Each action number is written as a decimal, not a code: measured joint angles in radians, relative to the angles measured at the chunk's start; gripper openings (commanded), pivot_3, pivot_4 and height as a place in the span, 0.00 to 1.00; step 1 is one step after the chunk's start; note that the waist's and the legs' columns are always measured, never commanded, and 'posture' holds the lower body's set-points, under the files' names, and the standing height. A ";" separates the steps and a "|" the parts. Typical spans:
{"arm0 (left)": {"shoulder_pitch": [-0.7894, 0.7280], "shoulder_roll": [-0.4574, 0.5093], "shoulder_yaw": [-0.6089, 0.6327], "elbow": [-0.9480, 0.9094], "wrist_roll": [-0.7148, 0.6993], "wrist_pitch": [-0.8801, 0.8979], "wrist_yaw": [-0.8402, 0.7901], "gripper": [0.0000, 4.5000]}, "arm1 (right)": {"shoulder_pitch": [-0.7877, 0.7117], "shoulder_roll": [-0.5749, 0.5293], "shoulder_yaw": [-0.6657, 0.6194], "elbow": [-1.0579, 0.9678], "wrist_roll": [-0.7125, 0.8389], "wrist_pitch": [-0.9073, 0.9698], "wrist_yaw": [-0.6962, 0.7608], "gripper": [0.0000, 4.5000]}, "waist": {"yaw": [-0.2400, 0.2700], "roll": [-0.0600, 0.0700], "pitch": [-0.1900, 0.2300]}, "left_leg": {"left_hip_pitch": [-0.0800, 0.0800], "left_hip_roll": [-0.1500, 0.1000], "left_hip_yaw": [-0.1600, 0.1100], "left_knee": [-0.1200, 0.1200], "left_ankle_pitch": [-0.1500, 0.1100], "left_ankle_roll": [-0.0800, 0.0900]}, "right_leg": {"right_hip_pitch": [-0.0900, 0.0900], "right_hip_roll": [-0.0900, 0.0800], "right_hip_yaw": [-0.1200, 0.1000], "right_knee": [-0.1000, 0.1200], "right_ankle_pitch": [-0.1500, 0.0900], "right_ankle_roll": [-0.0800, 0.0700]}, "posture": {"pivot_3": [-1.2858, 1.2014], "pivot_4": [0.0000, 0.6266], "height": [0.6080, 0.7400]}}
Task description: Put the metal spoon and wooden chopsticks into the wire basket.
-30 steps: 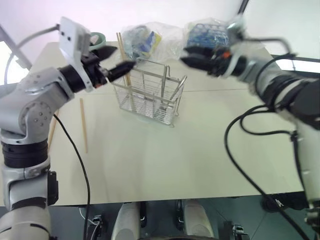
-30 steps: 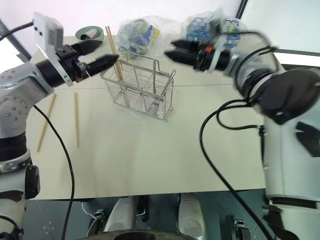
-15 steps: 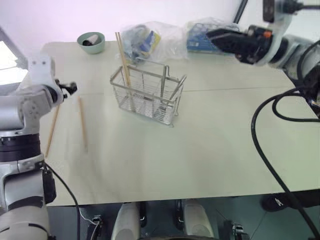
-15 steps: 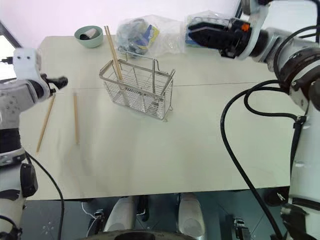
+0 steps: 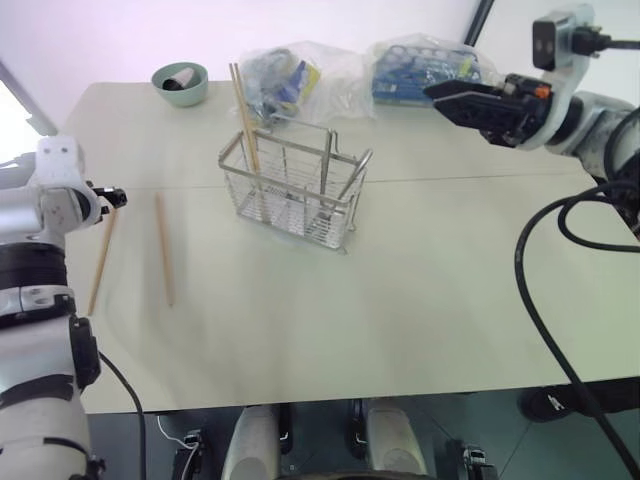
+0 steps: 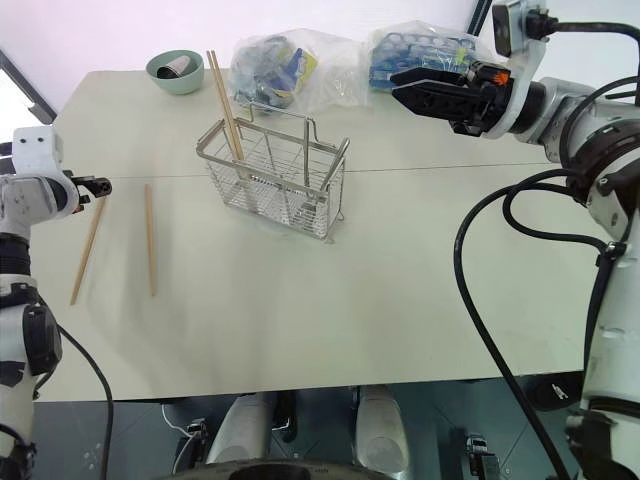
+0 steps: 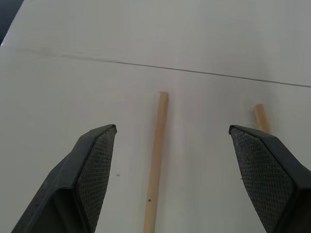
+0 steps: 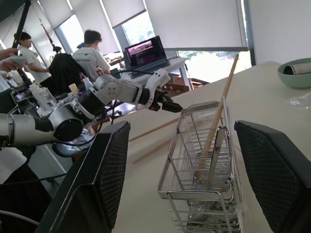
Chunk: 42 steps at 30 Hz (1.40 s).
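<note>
The wire basket (image 5: 290,195) stands in the middle of the table. Two wooden chopsticks (image 5: 245,115) lean upright in its left end. A slim metal handle (image 5: 356,178) leans at its right corner and looks like the metal spoon. Two more chopsticks (image 5: 162,248) (image 5: 100,262) lie flat on the table at the left. My left gripper (image 5: 112,197) hovers open just above their far ends, with one chopstick (image 7: 156,165) between its fingers (image 7: 92,165) in the left wrist view. Well right of the basket and above the table, my right gripper (image 5: 447,98) is open and holds nothing.
A small green bowl (image 5: 181,82) sits at the far left corner. Two plastic bags (image 5: 300,75) (image 5: 425,70) of items lie behind the basket. In the right wrist view, people (image 8: 92,48) and a laptop (image 8: 146,51) show beyond the table's left side.
My left gripper has swung away from the basket, left and down, to the loose chopsticks' far ends. The right gripper has drawn back to the right. Both stayed open.
</note>
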 measured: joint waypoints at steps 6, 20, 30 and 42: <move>-0.015 0.004 0.000 0.162 0.039 -0.062 -0.040 0.87 | 0.023 -0.010 -0.003 0.000 -0.007 0.000 0.000 0.78 | 0.001 0.000 0.000 | 0.000 0.000 0.000 0.000 0.000 0.000 | 0.000 0.000 0.000 0.000 0.000 0.000 | 0.52 0.24 0.75; -0.066 0.004 0.007 0.323 0.066 -0.136 -0.089 0.01 | 0.029 -0.031 -0.002 0.000 -0.006 -0.004 0.000 0.79 | 0.000 -0.001 0.001 | 0.000 -0.001 0.000 0.000 0.000 0.000 | 0.000 -0.001 0.000 0.001 0.000 0.000 | 0.52 0.24 0.75; -0.113 -0.040 0.138 0.299 0.023 -0.401 0.039 0.01 | 0.038 -0.040 0.002 0.000 -0.008 -0.015 0.000 0.79 | 0.006 -0.006 0.003 | -0.001 -0.001 0.000 0.000 -0.001 -0.002 | 0.000 -0.003 -0.001 0.001 0.000 0.000 | 0.52 0.24 0.75; -0.295 -0.305 0.241 -0.306 -0.373 -0.385 -0.142 0.01 | 0.046 -0.042 0.000 0.000 -0.099 -0.014 0.000 0.79 | 0.002 -0.007 0.003 | 0.000 -0.003 0.002 0.000 0.000 0.002 | 0.001 -0.005 -0.001 0.000 0.001 0.002 | 0.52 0.24 0.75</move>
